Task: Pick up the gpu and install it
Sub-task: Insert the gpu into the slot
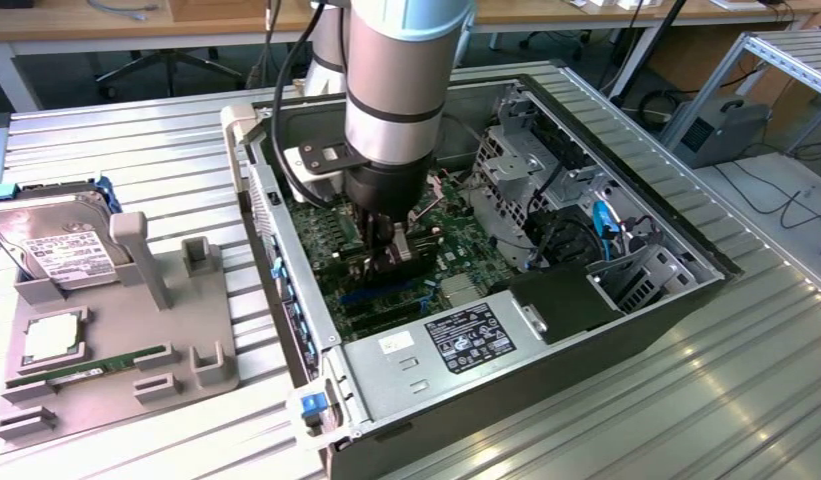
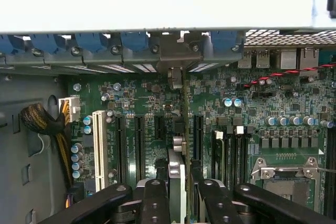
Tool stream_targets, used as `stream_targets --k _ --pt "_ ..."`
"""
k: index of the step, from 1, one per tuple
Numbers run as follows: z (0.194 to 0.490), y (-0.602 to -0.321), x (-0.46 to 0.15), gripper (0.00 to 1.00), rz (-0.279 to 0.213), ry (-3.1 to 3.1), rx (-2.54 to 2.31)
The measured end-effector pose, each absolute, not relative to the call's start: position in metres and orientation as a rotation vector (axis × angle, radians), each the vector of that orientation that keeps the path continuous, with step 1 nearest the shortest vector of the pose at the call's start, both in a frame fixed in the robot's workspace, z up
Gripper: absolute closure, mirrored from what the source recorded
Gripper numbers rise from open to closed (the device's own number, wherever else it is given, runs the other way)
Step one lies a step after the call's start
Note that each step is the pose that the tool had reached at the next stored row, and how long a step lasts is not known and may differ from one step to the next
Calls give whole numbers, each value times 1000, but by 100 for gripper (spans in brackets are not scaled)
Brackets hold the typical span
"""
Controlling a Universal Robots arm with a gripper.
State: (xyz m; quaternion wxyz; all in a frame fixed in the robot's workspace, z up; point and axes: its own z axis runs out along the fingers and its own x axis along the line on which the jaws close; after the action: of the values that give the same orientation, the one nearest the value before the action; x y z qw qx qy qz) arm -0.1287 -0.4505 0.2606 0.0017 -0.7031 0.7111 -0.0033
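The gripper (image 1: pixel 390 262) is down inside the open computer case (image 1: pixel 650 300), its jaws clamped on the gpu (image 2: pixel 176 169), which stands on edge over the motherboard (image 2: pixel 262 108) beside the expansion slots (image 2: pixel 139 145). The card looks light, stiff and fragile; its top edge and cooler block seem safest to grip, not the circuitry.

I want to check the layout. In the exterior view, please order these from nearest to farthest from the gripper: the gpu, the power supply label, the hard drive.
1. gpu: held on edge in the gripper, over the motherboard.
2. power supply label: inside the case, at its near end.
3. hard drive: outside the case, in the holder at the exterior view's left.
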Motion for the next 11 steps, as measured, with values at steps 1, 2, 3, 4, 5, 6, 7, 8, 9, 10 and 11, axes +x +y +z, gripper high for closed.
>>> stream_targets --k 1,2,3,4,5,6,7,8,9,10,11 --pt "260 -450 -129 73 -10 2232 -2206" --pt "260 -450 -129 73 -10 2232 -2206" --pt "260 -450 -129 73 -10 2232 -2206" --pt "260 -450 -129 73 -10 2232 -2206" --pt "260 -450 -129 73 -10 2232 -2206" --pt "259 -450 -129 73 -10 2232 -2206" --pt "259 -450 -129 73 -9 2231 -2206" --pt "259 -450 -129 73 -10 2231 -2206" --pt "259 -450 -128 73 -9 2231 -2206" --pt "258 -450 -128 73 -9 2232 -2206" --pt "258 -450 -128 73 -9 2232 -2206"
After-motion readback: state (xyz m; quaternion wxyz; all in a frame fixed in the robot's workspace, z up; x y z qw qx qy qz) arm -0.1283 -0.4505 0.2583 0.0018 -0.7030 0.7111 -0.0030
